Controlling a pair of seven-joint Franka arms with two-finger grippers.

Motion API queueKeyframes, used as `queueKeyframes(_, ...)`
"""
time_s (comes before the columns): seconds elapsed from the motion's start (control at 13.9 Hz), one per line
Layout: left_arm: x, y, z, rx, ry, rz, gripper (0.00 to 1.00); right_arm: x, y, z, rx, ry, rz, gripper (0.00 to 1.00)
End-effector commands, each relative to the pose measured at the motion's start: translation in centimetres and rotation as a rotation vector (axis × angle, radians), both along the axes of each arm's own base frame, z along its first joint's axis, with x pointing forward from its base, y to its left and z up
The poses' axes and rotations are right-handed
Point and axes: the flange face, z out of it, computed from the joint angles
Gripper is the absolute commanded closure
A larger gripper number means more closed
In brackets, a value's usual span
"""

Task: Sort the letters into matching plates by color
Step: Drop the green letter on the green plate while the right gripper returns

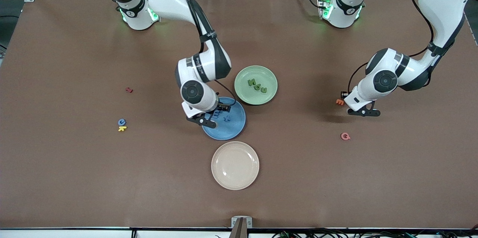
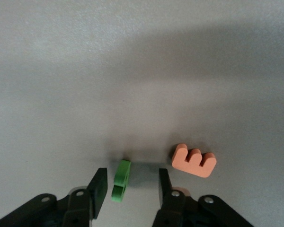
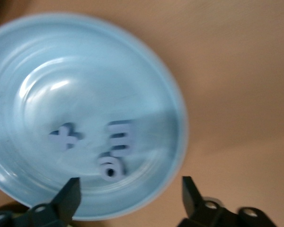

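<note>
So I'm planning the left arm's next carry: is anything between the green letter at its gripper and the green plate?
Nothing visible blocks it. The green letter stands on edge between the left gripper's open fingers, the orange letter just beside it. Bare table lies from there to the pale green plate; the right gripper is over the blue plate.

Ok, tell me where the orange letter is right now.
The orange letter lies on the table toward the left arm's end, beside the left end effector, which straddles a green letter; the pink letter lies nearer the front camera.
</note>
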Motion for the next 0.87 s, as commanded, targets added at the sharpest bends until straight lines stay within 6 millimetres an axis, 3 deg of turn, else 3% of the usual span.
queueKeyframes(0.0, 0.0, 0.3, 0.0, -0.002, -0.012, -0.023, 0.73, 1.5, -6.1, 7.6, 0.008, 0.048, 0.092, 0.00)
queueKeyframes(0.14, 0.3, 0.5, 0.4, 0.008, -0.019, -0.030, 0.86, 2.5, -11.6, 12.0, -0.002, 0.060, 0.162, 0.00)
queueKeyframes(0.29, 1.2, 0.4, 1.4, 0.016, -0.044, -0.031, 0.97, 3.1, -17.4, 14.7, -0.036, 0.089, 0.225, 0.00)
queueKeyframes(0.36, 2.0, 0.0, 2.3, 0.015, -0.065, -0.037, 0.98, 3.4, -19.8, 15.5, -0.041, 0.097, 0.261, 0.00)
queueKeyframes(0.65, 4.4, -4.9, 7.4, 0.014, -0.130, -0.084, 1.00, 5.0, -30.7, 16.4, -0.020, 0.066, 0.339, 0.00)
queueKeyframes(0.79, 5.3, -7.7, 10.2, 0.006, -0.157, -0.116, 1.00, 6.1, -34.9, 15.1, -0.034, 0.041, 0.336, 0.00)
